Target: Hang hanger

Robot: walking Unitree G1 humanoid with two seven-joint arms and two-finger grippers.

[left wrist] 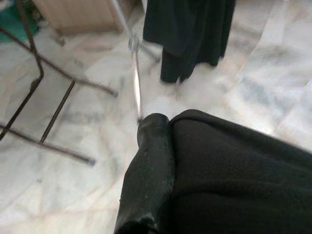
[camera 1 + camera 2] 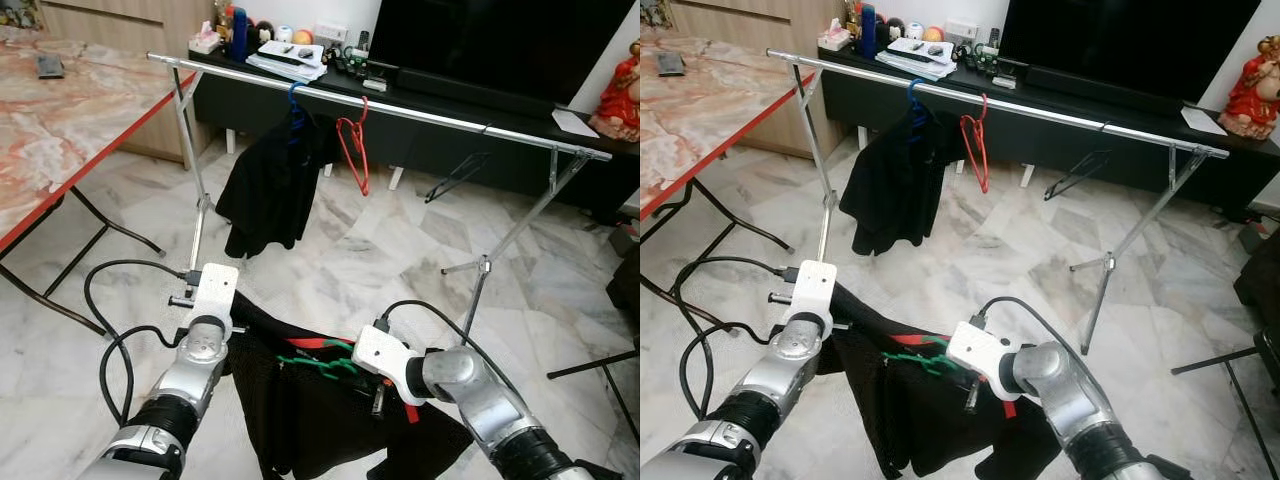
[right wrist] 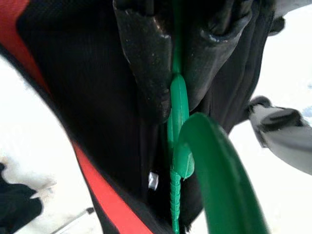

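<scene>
Far left I see a marble-topped table (image 2: 60,120) with a red edge. My left gripper (image 1: 151,165) is low and near, left of centre; one black finger (image 1: 148,180) presses against a black garment (image 2: 300,410), but I cannot tell whether the pair is clamped. That garment hangs between my two arms above the floor. My right gripper (image 3: 176,73) is pinched tight on the green hanger (image 3: 204,161), which sits in the garment's neck just left of the right wrist. Beyond, a metal rail (image 2: 400,108) spans the room, carrying a blue hanger (image 2: 295,100) with a dark garment (image 2: 275,185), then a red hanger (image 2: 353,150), then a black hanger (image 2: 455,175) further right.
</scene>
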